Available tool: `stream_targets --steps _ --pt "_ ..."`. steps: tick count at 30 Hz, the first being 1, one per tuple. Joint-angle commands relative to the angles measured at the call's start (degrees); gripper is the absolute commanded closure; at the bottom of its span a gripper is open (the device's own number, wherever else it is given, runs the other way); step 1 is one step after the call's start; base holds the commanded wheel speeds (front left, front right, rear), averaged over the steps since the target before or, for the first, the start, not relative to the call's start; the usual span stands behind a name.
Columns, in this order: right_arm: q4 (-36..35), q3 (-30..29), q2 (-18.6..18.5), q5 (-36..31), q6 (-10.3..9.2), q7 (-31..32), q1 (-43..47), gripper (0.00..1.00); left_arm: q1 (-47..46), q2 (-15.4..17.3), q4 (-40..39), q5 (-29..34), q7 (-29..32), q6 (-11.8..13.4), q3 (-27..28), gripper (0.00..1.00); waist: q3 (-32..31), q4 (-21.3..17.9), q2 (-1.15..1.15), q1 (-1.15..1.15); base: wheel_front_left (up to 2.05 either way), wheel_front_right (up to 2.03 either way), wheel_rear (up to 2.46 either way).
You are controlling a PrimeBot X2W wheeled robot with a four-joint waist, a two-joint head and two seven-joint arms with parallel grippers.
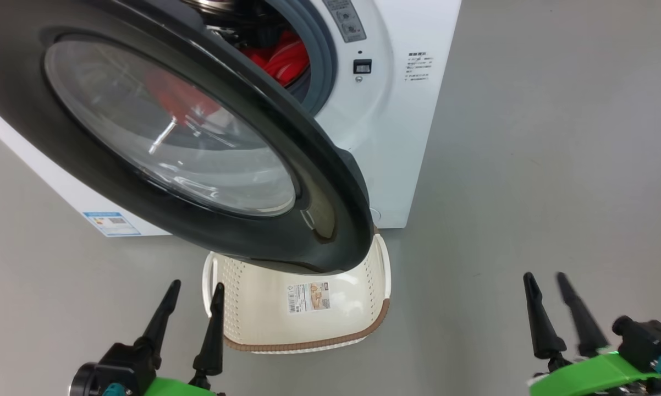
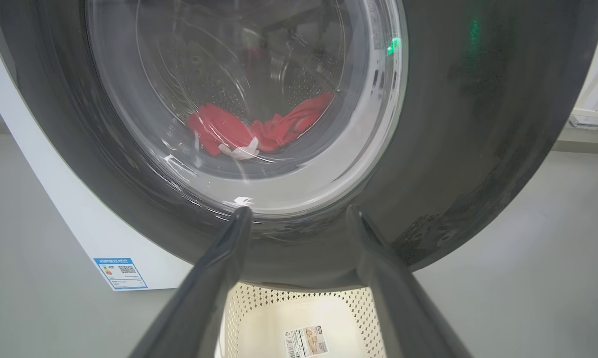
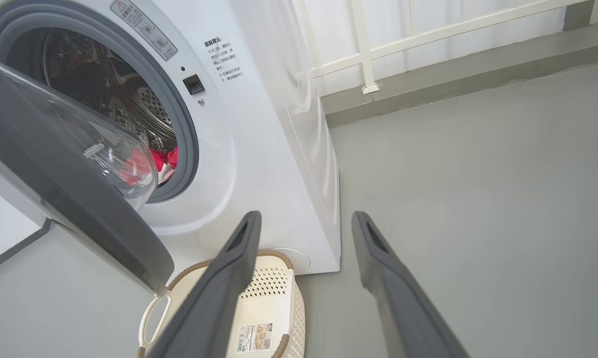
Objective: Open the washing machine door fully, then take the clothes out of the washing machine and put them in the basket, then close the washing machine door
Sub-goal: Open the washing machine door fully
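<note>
Head view: the door (image 1: pixel 171 137) stands swung out from the washer (image 1: pixel 396 137), hinged on the left, and its black rim hides the far end of the basket (image 1: pixel 237 313). The basket sits on the floor (image 1: pixel 528 165) in front of the washer, with a label on its bottom. Red clothes (image 1: pixel 281 60) lie in the drum behind the grey gasket. The left claw (image 1: pixel 197 286) is released and holds nothing, just beside the basket's left handle. The right claw (image 1: pixel 544 276) is also spread and bare, well apart to the right.

Left wrist view: the left claw (image 2: pixel 299 213) points at the lower rim of the door (image 2: pixel 478 124). The clothes (image 2: pixel 259 132) show through the glass, and the basket (image 2: pixel 259 318) is below.

Right wrist view: the right claw (image 3: pixel 307 219) gapes, aimed at the lower right corner of the washer (image 3: pixel 264 149). The door (image 3: pixel 70 199) juts out at the left over the basket (image 3: pixel 271 283). The clothes (image 3: pixel 167 159) sit low in the drum.
</note>
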Motion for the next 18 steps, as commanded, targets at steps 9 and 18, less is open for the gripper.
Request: stream_targets --steps 9,18 --pt "-2.94 8.99 -1.09 9.03 0.37 -0.52 -9.78 1.00 -0.38 0.52 -1.15 -1.05 -0.70 0.30 0.41 0.00 0.15 1.80 0.00 0.00 0.00 0.00 0.00" --pt "-6.10 16.59 -5.16 27.51 0.37 -0.52 -20.21 1.00 -0.43 0.52 -1.22 -1.96 -0.70 0.66 -0.65 0.00 0.72 4.06 0.00 0.00 0.00 0.00 0.00"
